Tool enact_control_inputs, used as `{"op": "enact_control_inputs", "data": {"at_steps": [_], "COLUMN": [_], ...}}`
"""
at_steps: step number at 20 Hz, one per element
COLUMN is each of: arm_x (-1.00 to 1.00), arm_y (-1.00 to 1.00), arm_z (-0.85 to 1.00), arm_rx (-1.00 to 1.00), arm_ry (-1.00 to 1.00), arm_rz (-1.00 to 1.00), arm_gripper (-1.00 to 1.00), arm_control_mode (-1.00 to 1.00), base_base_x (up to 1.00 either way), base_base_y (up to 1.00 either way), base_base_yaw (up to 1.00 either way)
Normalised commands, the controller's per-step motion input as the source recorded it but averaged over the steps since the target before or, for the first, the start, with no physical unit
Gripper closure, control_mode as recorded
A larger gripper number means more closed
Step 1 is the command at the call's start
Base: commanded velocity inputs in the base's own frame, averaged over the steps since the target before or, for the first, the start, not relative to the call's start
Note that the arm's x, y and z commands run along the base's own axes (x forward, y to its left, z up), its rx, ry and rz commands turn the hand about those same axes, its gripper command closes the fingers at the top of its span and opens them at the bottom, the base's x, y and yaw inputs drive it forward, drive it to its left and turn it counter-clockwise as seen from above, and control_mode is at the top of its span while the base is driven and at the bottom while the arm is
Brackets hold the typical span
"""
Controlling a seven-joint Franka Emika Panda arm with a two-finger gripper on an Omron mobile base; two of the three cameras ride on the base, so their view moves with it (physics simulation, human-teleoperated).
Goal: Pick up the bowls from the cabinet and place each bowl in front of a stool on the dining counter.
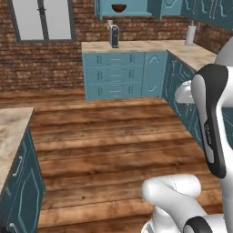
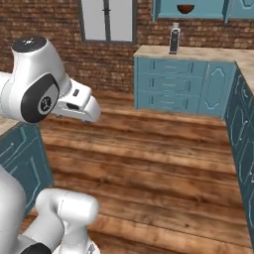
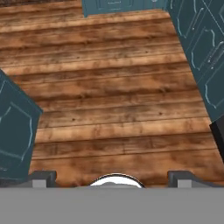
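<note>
The claw (image 3: 111, 177) is spread wide and holds nothing; it points down at the bare plank floor (image 3: 109, 105), its two tips (image 3: 43, 177) far apart. A brown bowl (image 1: 119, 7) sits on the shelf of the open teal wall cabinet (image 1: 125, 11), at twelve o'clock across the room, above a brick-backed counter (image 1: 136, 46) carrying a dark appliance (image 1: 114, 36). A stone-topped counter (image 1: 10, 132) lies at nine o'clock.
</note>
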Motion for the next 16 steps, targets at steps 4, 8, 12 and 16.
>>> {"op": "enact_control_inputs", "data": {"at_steps": [4, 8, 12, 16], "arm_x": [0.00, 0.00, 0.00, 0.00], "arm_y": [0.00, 0.00, 0.00, 0.00], "arm_z": [0.00, 0.00, 0.00, 0.00], "arm_rx": [0.00, 0.00, 0.00, 0.00], "arm_ry": [0.00, 0.00, 0.00, 0.00], "arm_rz": [0.00, 0.00, 0.00, 0.00], "arm_gripper": [-1.00, -1.00, -1.00, -1.00], "arm_control_mode": [1.00, 1.00, 1.00, 1.00], "base_base_x": [1.00, 1.00, 1.00, 1.00], "base_base_y": [-0.22, -0.23, -0.21, -0.21], "base_base_yaw": [-0.01, -0.02, -0.03, -0.03]}}
